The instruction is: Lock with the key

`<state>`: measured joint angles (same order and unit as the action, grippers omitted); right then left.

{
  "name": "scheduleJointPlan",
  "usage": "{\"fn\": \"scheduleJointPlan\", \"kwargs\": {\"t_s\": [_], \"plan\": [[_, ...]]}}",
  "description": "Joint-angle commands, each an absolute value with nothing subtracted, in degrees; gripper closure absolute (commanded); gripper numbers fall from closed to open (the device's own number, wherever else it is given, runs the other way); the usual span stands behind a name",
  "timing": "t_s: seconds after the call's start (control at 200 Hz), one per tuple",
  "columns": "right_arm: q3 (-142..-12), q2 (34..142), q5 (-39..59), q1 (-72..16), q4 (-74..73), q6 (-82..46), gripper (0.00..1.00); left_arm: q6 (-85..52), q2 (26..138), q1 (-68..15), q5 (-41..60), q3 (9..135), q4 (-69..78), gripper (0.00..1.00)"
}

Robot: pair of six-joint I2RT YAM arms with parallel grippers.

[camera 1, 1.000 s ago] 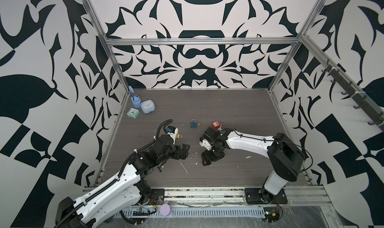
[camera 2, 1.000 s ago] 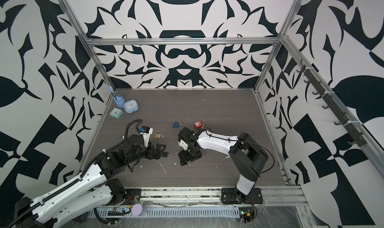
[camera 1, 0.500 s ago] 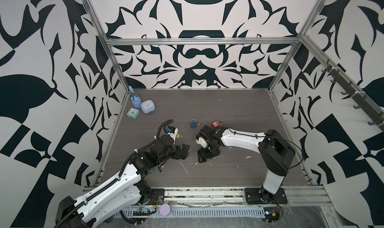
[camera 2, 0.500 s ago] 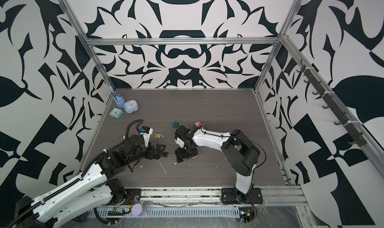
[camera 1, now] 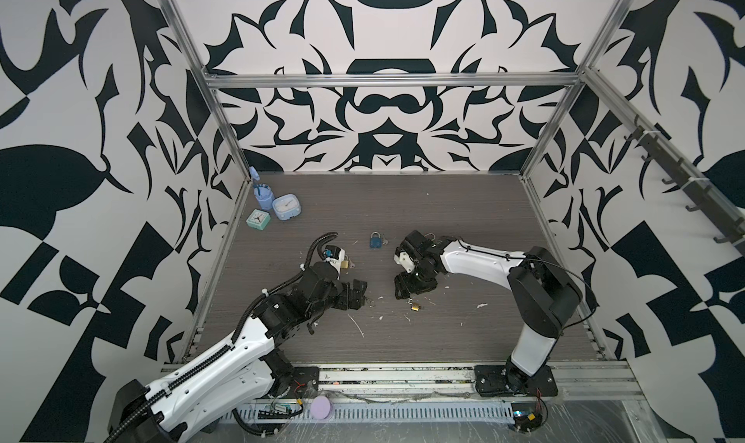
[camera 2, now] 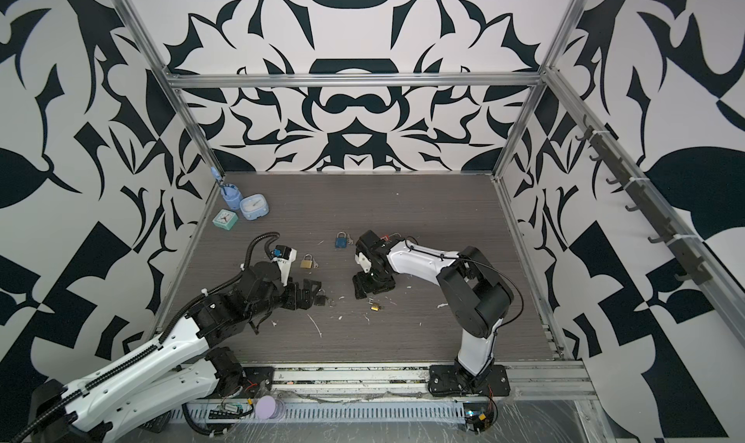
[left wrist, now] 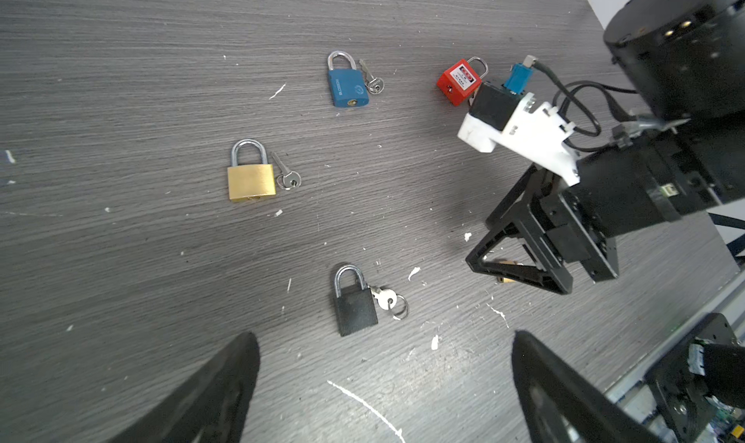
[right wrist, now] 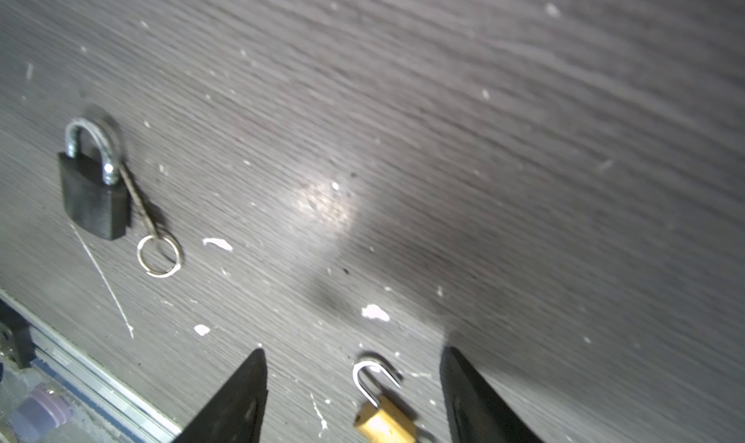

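Five padlocks flat on the worktop: blue lock, gold lock, red lock and black lock, shackles seemingly seated, plus a small brass lock with shackle sprung open. Keys just beside blue, gold and black; none made out for brass.

Right pincer spread, pinching nothing, hovering low over brass lock, fingers either side of it in the right wrist view, apart from it as far as visible. Left pincer spread wide, empty, near black lock, not touching.

Step in hand, by judgement: approach to brass lock, the only open one and so likely the one to shut. Nothing of the locking done yet.

Next move, likely: lower right pincer, set fingers across the brass body rather than the shackle, close gently. Small, smooth, light: prone to skid or twist on the worktop under a one-sided touch. After that, matching key to find and seat in the keyway, probably work for left pincer; shackle to press home.
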<state>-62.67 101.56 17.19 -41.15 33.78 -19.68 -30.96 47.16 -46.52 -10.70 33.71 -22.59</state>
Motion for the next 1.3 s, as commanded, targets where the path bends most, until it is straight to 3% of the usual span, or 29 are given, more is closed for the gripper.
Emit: {"fn": "scheduleJointPlan", "kwargs": {"t_s": [0.0,0.36,1.005,1.295], "plan": [[-61.09,98.34,17.14,-41.03,33.76,-18.84,0.30,-32.61,48.18,-46.58,-11.09,36.05,-24.44,0.01],[-54.93,93.36,19.44,-43.14,33.49,-20.11,0.30,-34.28,48.02,-46.58,-10.03,36.31,-24.68,0.01],[-58.96,98.26,17.19,-49.87,32.62,-24.39,0.34,-35.16,42.11,-46.58,-11.78,33.93,-27.11,0.01],[-54.99,84.43,9.46,-47.26,35.13,-26.86,0.29,-31.19,46.54,-47.85,-11.31,38.45,-31.25,0.01]]}}
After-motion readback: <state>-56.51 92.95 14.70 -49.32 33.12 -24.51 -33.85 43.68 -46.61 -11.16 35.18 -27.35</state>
